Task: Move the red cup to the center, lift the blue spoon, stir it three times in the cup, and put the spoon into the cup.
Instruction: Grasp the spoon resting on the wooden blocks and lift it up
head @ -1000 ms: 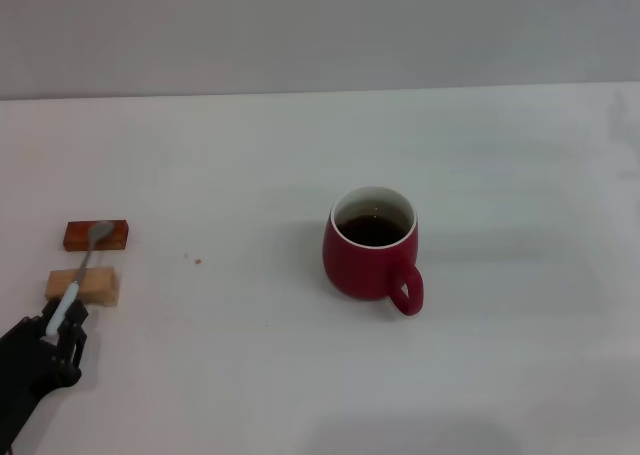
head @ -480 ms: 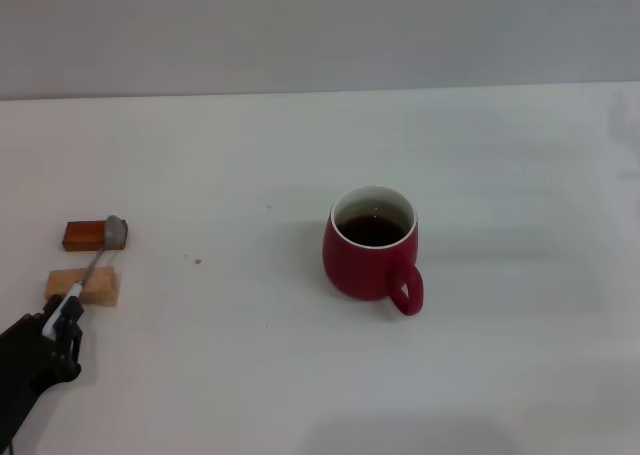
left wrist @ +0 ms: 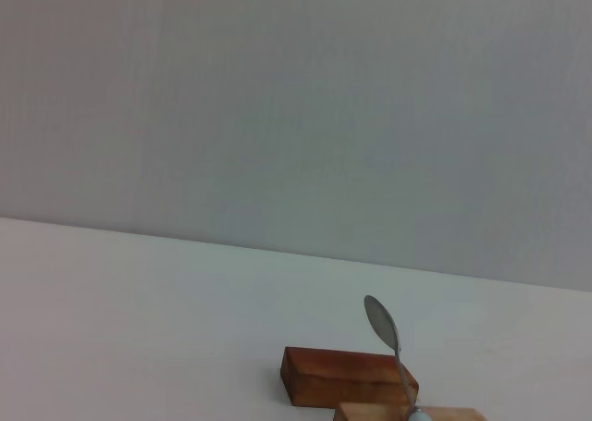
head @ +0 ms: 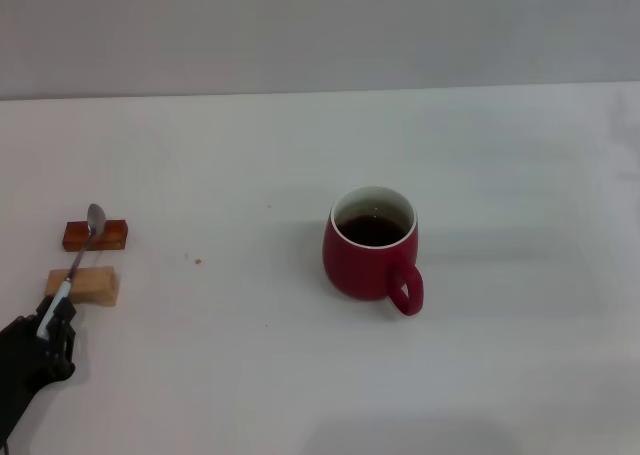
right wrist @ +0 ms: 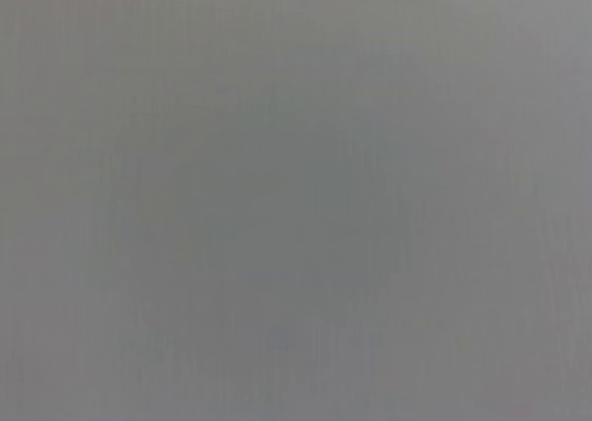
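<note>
- The red cup (head: 371, 256) stands upright near the middle of the white tabletop (head: 250, 375), dark liquid inside, its handle turned toward the robot.
- The left hand (head: 50, 325), at the near left edge, pinches the pale handle of the blue spoon (head: 78, 257).
- The spoon slants up over the pale wooden block (head: 95, 287), its bowl above the reddish block (head: 96, 236).
- The right hand is out of sight.

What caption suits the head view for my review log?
Left pincer grips the blue spoon by its handle above two wooden blocks; the red cup stands mid-table.
</note>
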Motion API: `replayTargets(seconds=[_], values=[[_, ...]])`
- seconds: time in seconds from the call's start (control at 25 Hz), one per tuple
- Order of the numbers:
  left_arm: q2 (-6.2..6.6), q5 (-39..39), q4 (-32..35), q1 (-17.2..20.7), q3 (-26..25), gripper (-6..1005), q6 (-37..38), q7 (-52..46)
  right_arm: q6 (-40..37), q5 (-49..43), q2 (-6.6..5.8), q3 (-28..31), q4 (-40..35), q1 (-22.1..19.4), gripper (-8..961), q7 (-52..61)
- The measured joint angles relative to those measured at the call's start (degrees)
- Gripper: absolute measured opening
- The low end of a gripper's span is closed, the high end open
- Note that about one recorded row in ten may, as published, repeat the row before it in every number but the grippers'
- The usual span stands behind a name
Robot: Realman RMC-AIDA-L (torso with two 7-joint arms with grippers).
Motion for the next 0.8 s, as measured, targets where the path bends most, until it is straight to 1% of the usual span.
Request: replayTargets(seconds=[0.6, 0.8], values=[[0.04, 0.2, 0.4, -0.2, -0.2, 145, 0.5, 0.4, 0.0, 0.0, 0.0, 0.0, 0.7, 0.1, 391, 0.0], [0.18, 0.4, 1.0, -0.4, 0.0, 145, 1.3, -0.9, 0.0, 0.0, 0.0, 0.0, 0.8, 0.0, 391, 0.0]])
